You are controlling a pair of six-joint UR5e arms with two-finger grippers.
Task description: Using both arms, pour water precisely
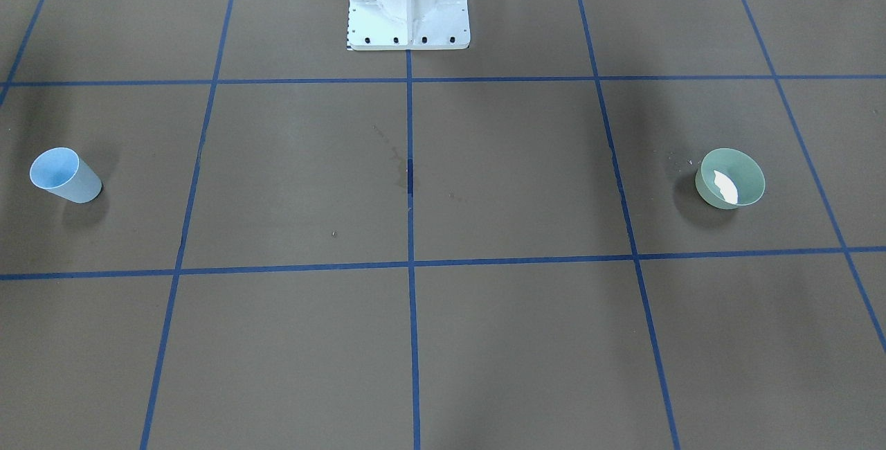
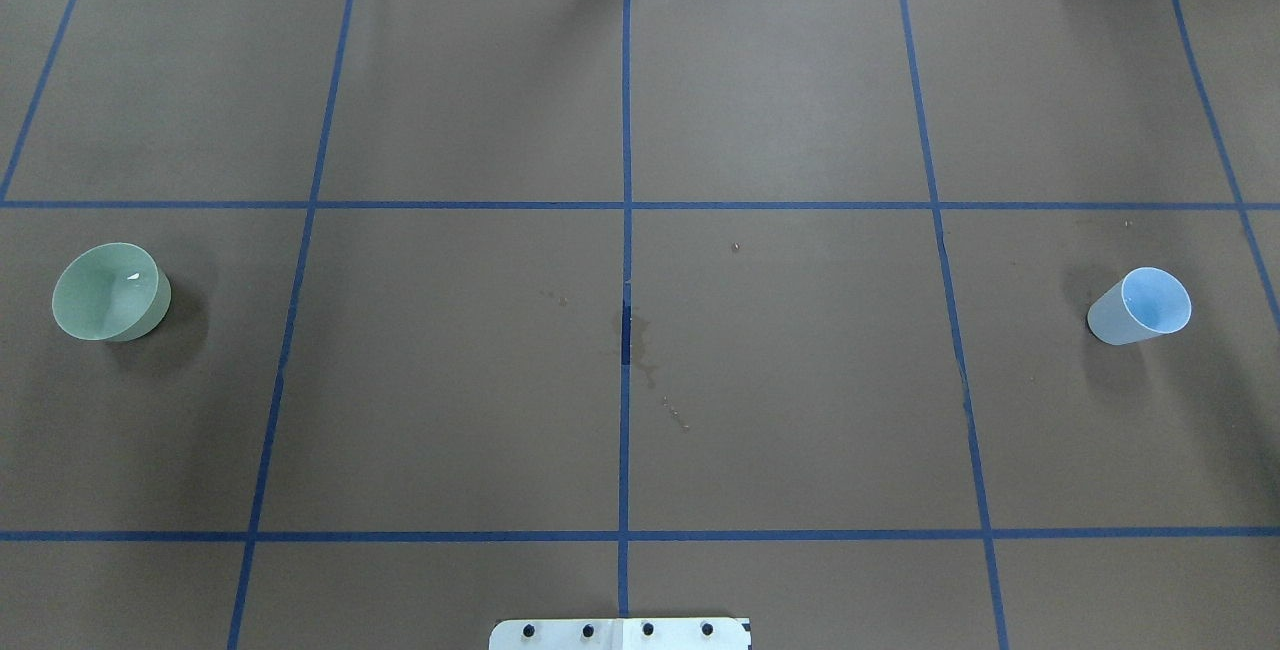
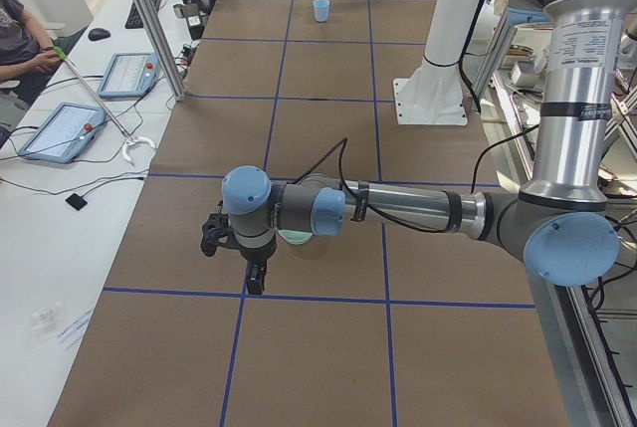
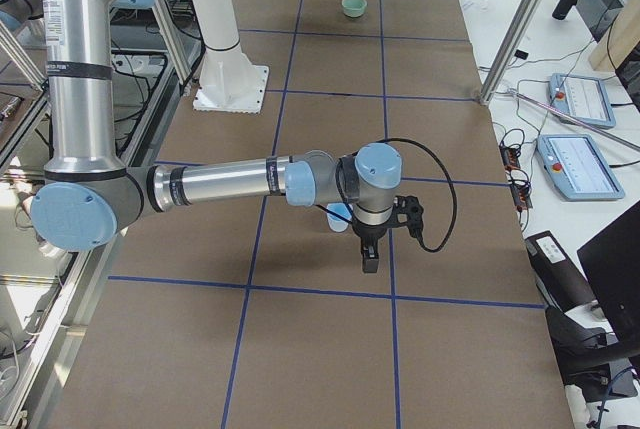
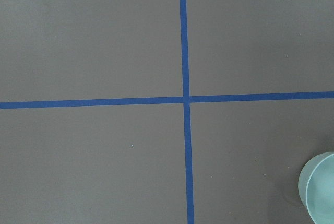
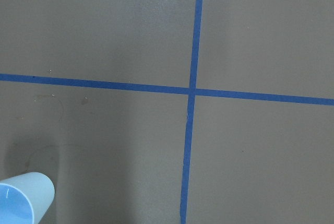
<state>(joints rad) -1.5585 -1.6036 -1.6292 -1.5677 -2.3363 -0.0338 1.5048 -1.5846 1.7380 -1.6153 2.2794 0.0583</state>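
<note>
A green bowl (image 1: 730, 178) stands at the table's end on my left, with a white glint of water (image 1: 725, 185) inside; it also shows in the overhead view (image 2: 110, 292) and at the left wrist view's corner (image 5: 319, 187). A light blue cup (image 1: 66, 174) stands at the opposite end (image 2: 1140, 306), and in the right wrist view (image 6: 23, 198). My left gripper (image 3: 235, 253) hangs beside the bowl, my right gripper (image 4: 390, 237) beside the cup. I cannot tell whether either is open or shut. Neither arm shows in the overhead or front views.
The white pedestal base (image 1: 408, 3) stands at the table's middle edge. Faint wet stains (image 2: 640, 350) mark the centre. Blue tape lines grid the brown table. Tablets (image 3: 60, 128), a seated operator (image 3: 20, 39) and metal posts (image 4: 520, 29) line the far side.
</note>
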